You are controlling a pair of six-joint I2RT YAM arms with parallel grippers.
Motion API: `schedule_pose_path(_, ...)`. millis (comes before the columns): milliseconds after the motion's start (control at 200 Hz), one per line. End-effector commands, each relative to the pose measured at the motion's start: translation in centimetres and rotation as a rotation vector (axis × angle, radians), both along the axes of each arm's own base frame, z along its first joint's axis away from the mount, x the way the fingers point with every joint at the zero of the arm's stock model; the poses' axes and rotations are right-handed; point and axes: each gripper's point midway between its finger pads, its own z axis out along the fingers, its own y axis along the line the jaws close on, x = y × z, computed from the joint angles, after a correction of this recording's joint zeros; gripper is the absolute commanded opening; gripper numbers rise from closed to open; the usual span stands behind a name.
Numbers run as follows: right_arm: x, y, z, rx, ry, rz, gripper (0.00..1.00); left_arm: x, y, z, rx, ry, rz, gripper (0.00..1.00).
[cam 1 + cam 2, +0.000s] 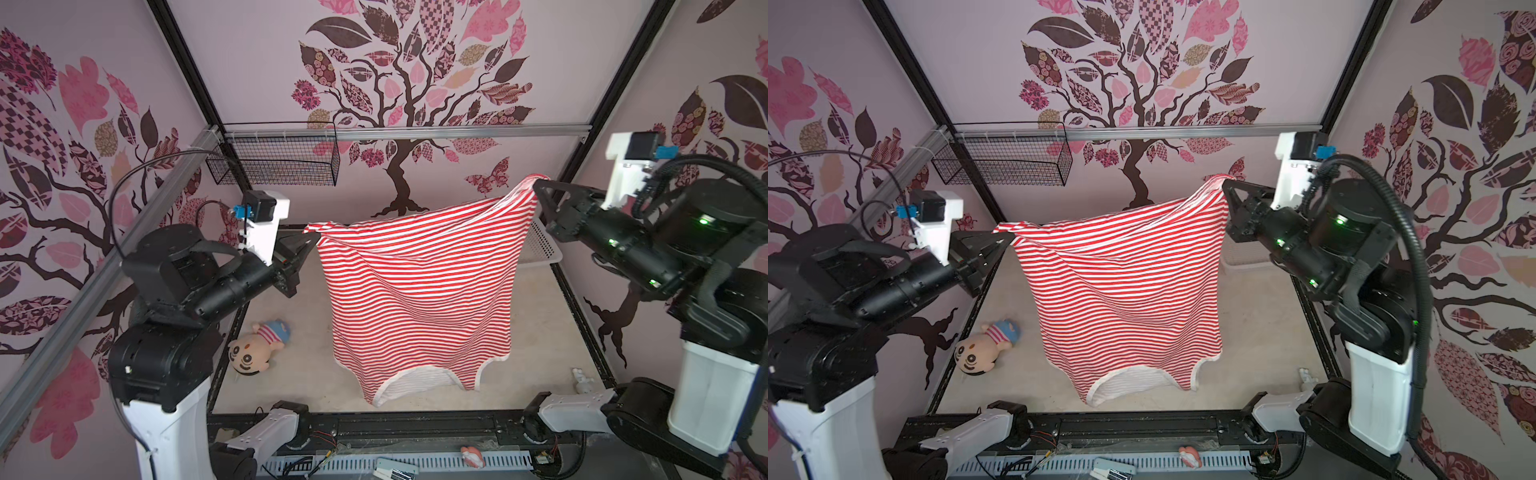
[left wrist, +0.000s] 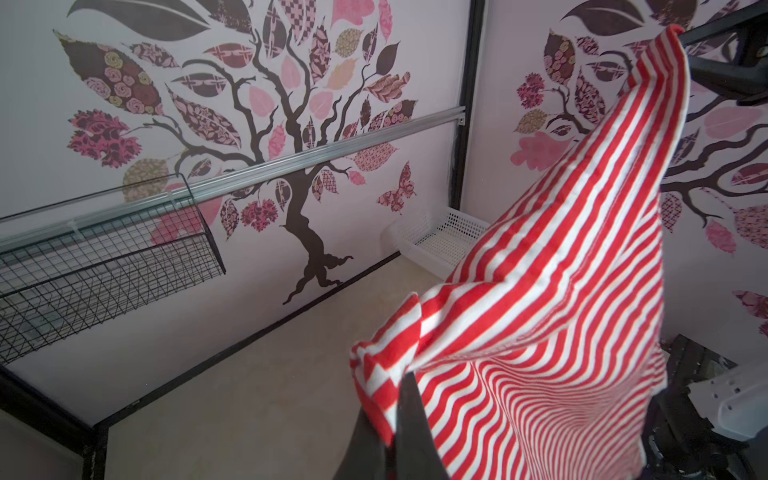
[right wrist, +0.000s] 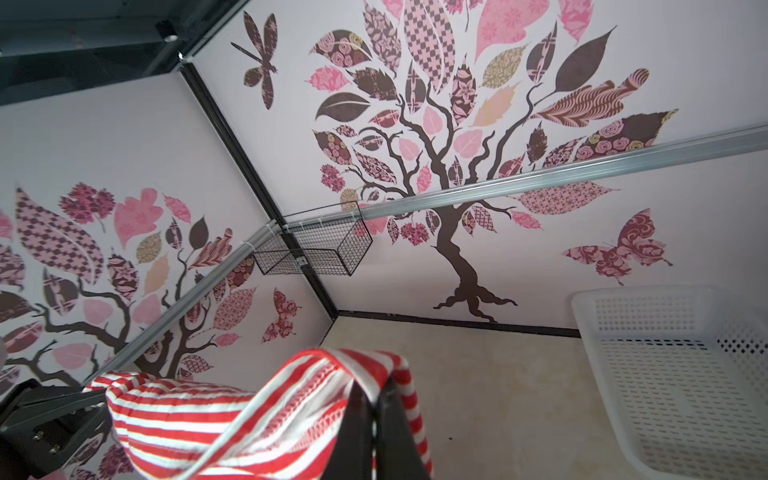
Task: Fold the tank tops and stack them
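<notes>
Left gripper (image 1: 316,238): jaws pressed together on one hem corner of the tank top (image 1: 419,291); seen in both top views, and in the left wrist view (image 2: 399,399) the striped cloth bunches over the dark fingertips; the left arm reaches inward from the left, forearm near level, wrist camera mount on top.

Right gripper (image 1: 537,183): jaws likewise pinched on the other hem corner, held higher than the left one; in the right wrist view (image 3: 376,399) the stitched hem drapes over the fingertips; the right arm reaches inward from the right, forearm sloping up toward the gripper.

Tank top (image 1: 1121,299): hangs upside down between the two grippers, clear of them elsewhere; top edge slopes up toward the right; white-trimmed neck and armholes at the bottom, near or touching the table (image 1: 540,332); which, I cannot tell.

Surroundings: doll (image 1: 257,345) lies on the table left of the garment, apart from it; white basket (image 3: 673,374) at the far right corner, partly hidden behind the cloth in both top views; wire basket (image 1: 278,160) hangs on the back rail.
</notes>
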Motion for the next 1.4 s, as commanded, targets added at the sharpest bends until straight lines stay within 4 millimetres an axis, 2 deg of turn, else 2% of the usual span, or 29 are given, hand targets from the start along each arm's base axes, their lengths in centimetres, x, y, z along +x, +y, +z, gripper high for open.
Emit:
schedule_pose_path(0, 6.8, 1.8, -5.3, -0.084, 0.160, -0.033, 0.00, 6.1, 0.1, -1.9, 0.027, 0.038, 0.066, 0.00)
schedule_pose_path(125, 12.9, 1.8, -8.0, -0.065, 0.213, -0.049, 0.00, 11.7, -0.1, -3.0, 0.047, 0.040, 0.113, 0.00)
schedule_pose_path(315, 21.5, 1.0, -8.6, 0.094, 0.238, 0.017, 0.00, 21.7, 1.7, -4.4, 0.053, 0.087, 0.228, 0.00)
schedule_pose_path(390, 22.8, 1.2, -7.2, 0.138, 0.187, 0.049, 0.00, 24.8, 2.9, -4.7, 0.053, 0.099, 0.283, 0.00)
schedule_pose_path(475, 22.7, 1.5, -6.1, 0.181, 0.160, 0.101, 0.00, 26.3, 4.1, -3.4, 0.002, 0.085, 0.304, 0.00)
schedule_pose_path(530, 21.9, 1.6, -5.7, 0.194, 0.151, 0.121, 0.00, 25.9, 4.5, -2.4, -0.026, 0.071, 0.299, 0.00)
schedule_pose_path(535, 21.2, 1.6, -4.8, 0.198, 0.131, 0.126, 0.00, 25.9, 4.5, -2.4, -0.026, 0.070, 0.298, 0.00)
schedule_pose_path(555, 20.7, 1.5, -4.5, 0.200, 0.122, 0.132, 0.00, 25.7, 4.6, -2.2, -0.028, 0.066, 0.299, 0.00)
schedule_pose_path(615, 19.6, 1.4, -4.8, 0.198, 0.126, 0.136, 0.00, 24.8, 4.8, -1.7, -0.024, 0.038, 0.305, 0.00)
schedule_pose_path(645, 18.8, 1.3, -4.6, 0.195, 0.124, 0.142, 0.00, 24.4, 4.8, -2.1, -0.023, 0.034, 0.304, 0.00)
schedule_pose_path(746, 17.0, 1.1, -6.5, 0.188, 0.157, 0.143, 0.00, 22.6, 4.6, -4.1, -0.020, 0.035, 0.286, 0.00)
schedule_pose_path(796, 16.7, 0.8, -8.7, 0.184, 0.193, 0.125, 0.00, 21.8, 4.6, -5.9, -0.016, 0.057, 0.278, 0.00)
schedule_pose_path(806, 16.7, 0.7, -9.2, 0.181, 0.204, 0.120, 0.00, 21.5, 4.5, -5.6, -0.017, 0.046, 0.276, 0.00)
schedule_pose_path(821, 16.6, 0.6, -9.8, 0.178, 0.214, 0.113, 0.00, 21.6, 4.5, -7.5, -0.007, 0.084, 0.271, 0.00)
schedule_pose_path(911, 16.2, 0.4, -14.8, 0.163, 0.309, 0.096, 0.00, 21.0, 4.2, -13.1, 0.022, 0.174, 0.251, 0.00)
schedule_pose_path(1046, 15.4, 0.2, -22.8, 0.146, 0.462, 0.077, 0.00, 19.6, 3.5, -23.4, 0.070, 0.387, 0.193, 0.00)
schedule_pose_path(1156, 13.5, 0.1, -31.4, 0.143, 0.624, 0.070, 0.00, 17.2, 3.1, -30.8, 0.092, 0.532, 0.149, 0.00)
schedule_pose_path(1246, 10.7, 0.1, -36.4, 0.165, 0.703, 0.086, 0.00, 14.2, 2.6, -35.1, 0.126, 0.638, 0.089, 0.00)
schedule_pose_path(1316, 8.8, -0.3, -38.5, 0.154, 0.741, 0.078, 0.00, 11.5, 2.2, -37.4, 0.157, 0.717, 0.032, 0.00)
schedule_pose_path(1396, 7.1, -0.8, -40.1, 0.128, 0.781, 0.066, 0.00, 8.8, 1.7, -38.9, 0.173, 0.780, -0.036, 0.00)
